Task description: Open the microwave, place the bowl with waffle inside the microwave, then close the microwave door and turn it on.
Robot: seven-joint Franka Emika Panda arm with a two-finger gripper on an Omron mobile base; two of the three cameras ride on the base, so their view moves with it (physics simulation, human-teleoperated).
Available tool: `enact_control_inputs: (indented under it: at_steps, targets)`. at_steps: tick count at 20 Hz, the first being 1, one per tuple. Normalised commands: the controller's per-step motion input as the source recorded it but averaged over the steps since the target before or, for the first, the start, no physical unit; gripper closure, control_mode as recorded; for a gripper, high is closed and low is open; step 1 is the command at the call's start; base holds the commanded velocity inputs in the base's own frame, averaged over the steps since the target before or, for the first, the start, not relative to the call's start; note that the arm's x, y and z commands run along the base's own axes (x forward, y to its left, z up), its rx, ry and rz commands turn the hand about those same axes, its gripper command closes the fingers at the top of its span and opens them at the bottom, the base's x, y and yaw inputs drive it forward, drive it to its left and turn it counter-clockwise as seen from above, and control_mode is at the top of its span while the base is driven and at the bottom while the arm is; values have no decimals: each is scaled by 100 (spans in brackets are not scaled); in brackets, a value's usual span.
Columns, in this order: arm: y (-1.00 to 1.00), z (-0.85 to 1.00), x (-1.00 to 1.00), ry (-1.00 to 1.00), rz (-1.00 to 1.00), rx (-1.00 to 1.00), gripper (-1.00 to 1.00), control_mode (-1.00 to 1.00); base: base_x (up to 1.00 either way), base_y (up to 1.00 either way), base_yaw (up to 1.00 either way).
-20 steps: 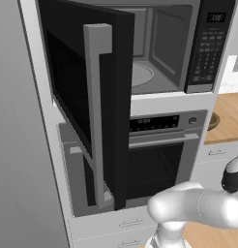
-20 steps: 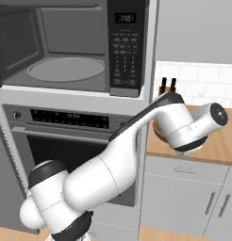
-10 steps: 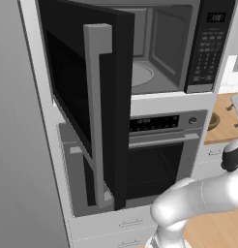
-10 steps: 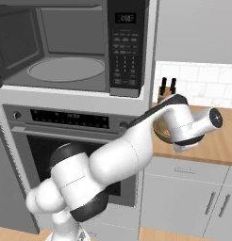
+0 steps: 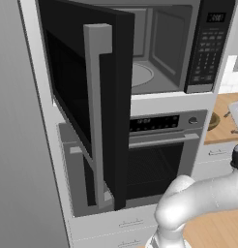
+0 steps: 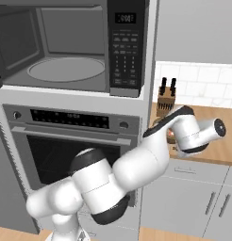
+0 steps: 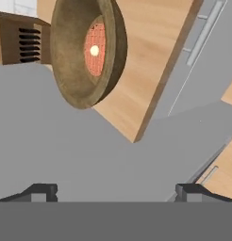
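Reaching for the bowl is, by my reading, the step in hand, since the microwave door (image 5: pixel 87 106) already stands swung wide and the cavity is bare. To do it well, the gripper (image 7: pixel 115 190) should come down square over the near rim, one finger inside and one outside the wall, and pinch the wood firmly before lifting level so the waffle (image 7: pixel 95 49) does not slide.

In the hand view the two dark fingertips (image 7: pixel 42 192) stand far apart with nothing between them: the gripper is spread wide and holds nothing, touching nothing.

Ahead of the fingers, well apart from them, the bowl (image 7: pixel 85 52) sits on the wooden counter (image 7: pixel 151 52), near its edge. Just beyond the bowl is a knife block (image 7: pixel 19 40). The microwave (image 6: pixel 75 47) lies up and off to the gripper's side, above the oven (image 6: pixel 70 141).
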Motion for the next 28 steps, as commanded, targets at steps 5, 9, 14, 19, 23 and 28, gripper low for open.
enact_control_inputs:
  at_steps: [5,9,14,19,23,28]
  targets:
    - [-7,-37,13,0,0,0,-100,-100,0,0,0]
    - [-9,-27,37,0,1,0,-100,-100,0,0,0]
    - [-1,-25,38,0,0,0,-100,-100,0,0,0]
    - [0,-24,44,3,0,0,-100,-100,0,0,0]
    - [0,-14,39,0,0,0,-100,-100,0,0,0]
    - [0,-15,36,0,-1,0,-100,-100,0,0,0]
